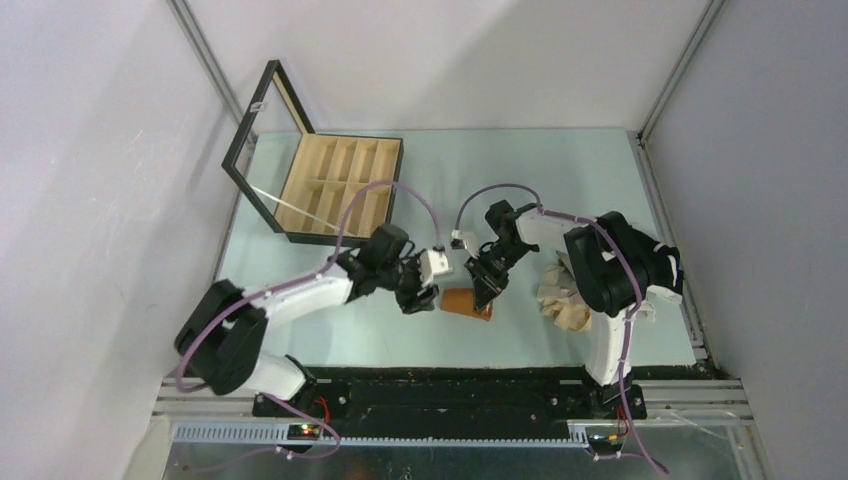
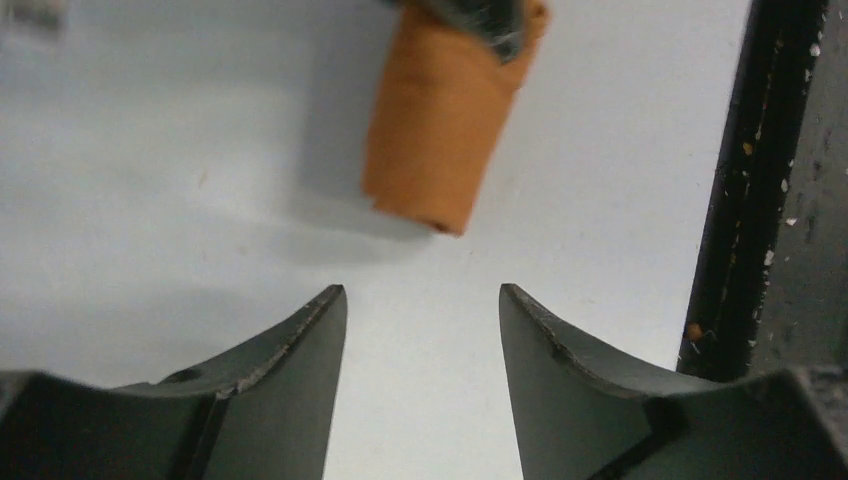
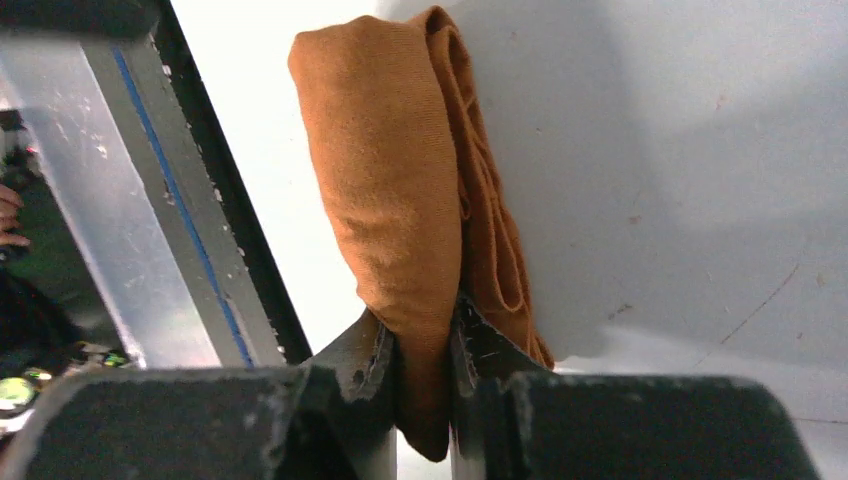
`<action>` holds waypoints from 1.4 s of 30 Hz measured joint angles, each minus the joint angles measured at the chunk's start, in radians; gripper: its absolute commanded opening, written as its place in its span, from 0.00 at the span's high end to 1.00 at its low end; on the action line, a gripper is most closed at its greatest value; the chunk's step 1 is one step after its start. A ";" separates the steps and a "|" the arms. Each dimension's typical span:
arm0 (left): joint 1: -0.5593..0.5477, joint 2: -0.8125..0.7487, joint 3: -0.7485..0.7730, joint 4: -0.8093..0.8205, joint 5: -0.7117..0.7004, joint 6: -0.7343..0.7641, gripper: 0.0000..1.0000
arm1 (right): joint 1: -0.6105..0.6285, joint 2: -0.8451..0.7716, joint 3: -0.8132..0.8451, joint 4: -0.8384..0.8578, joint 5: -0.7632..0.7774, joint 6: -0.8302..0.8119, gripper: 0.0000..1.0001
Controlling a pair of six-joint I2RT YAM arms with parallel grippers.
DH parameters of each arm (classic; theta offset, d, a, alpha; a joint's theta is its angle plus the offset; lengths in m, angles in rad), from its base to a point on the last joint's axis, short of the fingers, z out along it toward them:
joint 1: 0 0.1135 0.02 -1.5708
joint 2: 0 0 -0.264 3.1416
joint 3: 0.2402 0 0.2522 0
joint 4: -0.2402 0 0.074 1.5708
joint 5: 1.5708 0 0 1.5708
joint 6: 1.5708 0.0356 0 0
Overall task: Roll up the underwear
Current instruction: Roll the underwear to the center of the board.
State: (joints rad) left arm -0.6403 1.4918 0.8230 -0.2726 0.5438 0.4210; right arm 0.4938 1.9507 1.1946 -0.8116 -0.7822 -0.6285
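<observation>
The rust-brown underwear (image 1: pixel 468 303) lies rolled on the table near the front middle. It also shows in the left wrist view (image 2: pixel 440 120) and the right wrist view (image 3: pixel 395 190). My right gripper (image 1: pixel 487 292) is shut on the roll's right end, with cloth pinched between the fingers (image 3: pixel 470 345). My left gripper (image 1: pixel 420 299) is open and empty just left of the roll, its fingertips (image 2: pixel 325 320) a short way from the roll's end. A pile of beige and pale underwear (image 1: pixel 562 295) lies at the right, partly hidden by the right arm.
A black-framed wooden box with compartments (image 1: pixel 335 185) stands open at the back left, its lid (image 1: pixel 262 120) raised. The table's black front edge (image 2: pixel 735 200) runs close to the roll. Walls close in on both sides.
</observation>
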 measured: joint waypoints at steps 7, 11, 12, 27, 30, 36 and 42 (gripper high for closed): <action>-0.173 -0.135 -0.266 0.320 -0.123 0.334 0.35 | -0.013 0.038 0.038 -0.037 0.026 0.145 0.96; -0.218 -0.110 -0.346 0.478 -0.145 0.528 0.33 | -0.027 0.063 0.050 -0.051 0.019 0.225 0.95; -0.231 -0.097 -0.358 0.527 -0.149 0.571 0.33 | -0.031 0.072 0.056 -0.058 0.014 0.243 0.95; -0.400 0.200 -0.327 0.968 -0.366 0.829 0.44 | -0.080 0.166 0.115 -0.154 -0.053 0.318 0.95; -0.415 0.220 -0.305 0.951 -0.409 0.826 0.58 | -0.089 0.169 0.116 -0.164 -0.053 0.322 0.94; -0.428 0.239 -0.256 0.859 -0.444 0.838 0.79 | -0.098 0.176 0.121 -0.176 -0.051 0.330 0.88; -0.438 0.245 -0.178 0.689 -0.473 0.953 0.99 | -0.099 0.177 0.124 -0.182 -0.043 0.348 0.51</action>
State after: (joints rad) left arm -1.0779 1.7370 0.6453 0.4160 0.0704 1.3735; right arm 0.3950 2.1281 1.3190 -0.9939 -0.8257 -0.2802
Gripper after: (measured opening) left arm 0.132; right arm 0.288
